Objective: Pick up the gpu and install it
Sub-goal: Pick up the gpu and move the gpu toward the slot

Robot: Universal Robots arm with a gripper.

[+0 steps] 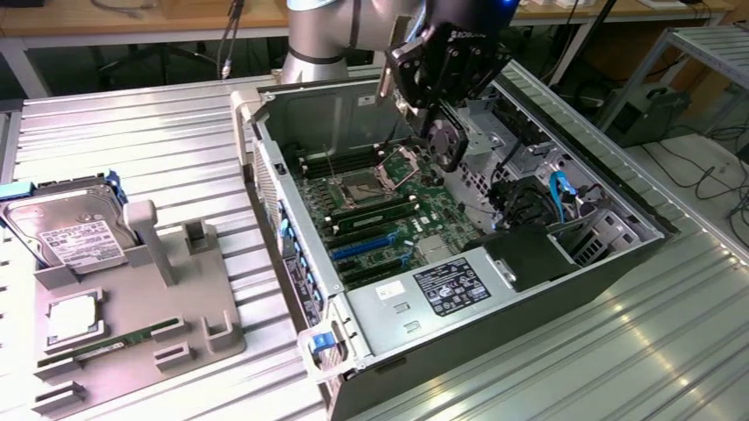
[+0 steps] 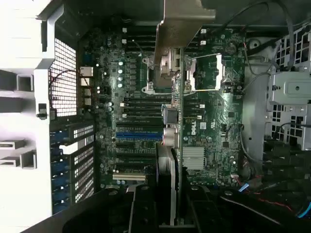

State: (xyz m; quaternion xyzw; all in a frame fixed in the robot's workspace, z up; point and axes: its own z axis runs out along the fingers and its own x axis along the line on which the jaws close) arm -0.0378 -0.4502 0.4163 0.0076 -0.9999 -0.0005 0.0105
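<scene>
Above the open case (image 1: 339, 110), I have the fingers (image 2: 146, 208) closed on the gpu (image 1: 446, 140), so pickup looks done, but it hangs clear of the motherboard (image 1: 387, 219), not yet seated.

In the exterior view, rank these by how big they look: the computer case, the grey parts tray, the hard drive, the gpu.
1. computer case
2. grey parts tray
3. hard drive
4. gpu. The gpu is raised and seen at an angle.
</scene>
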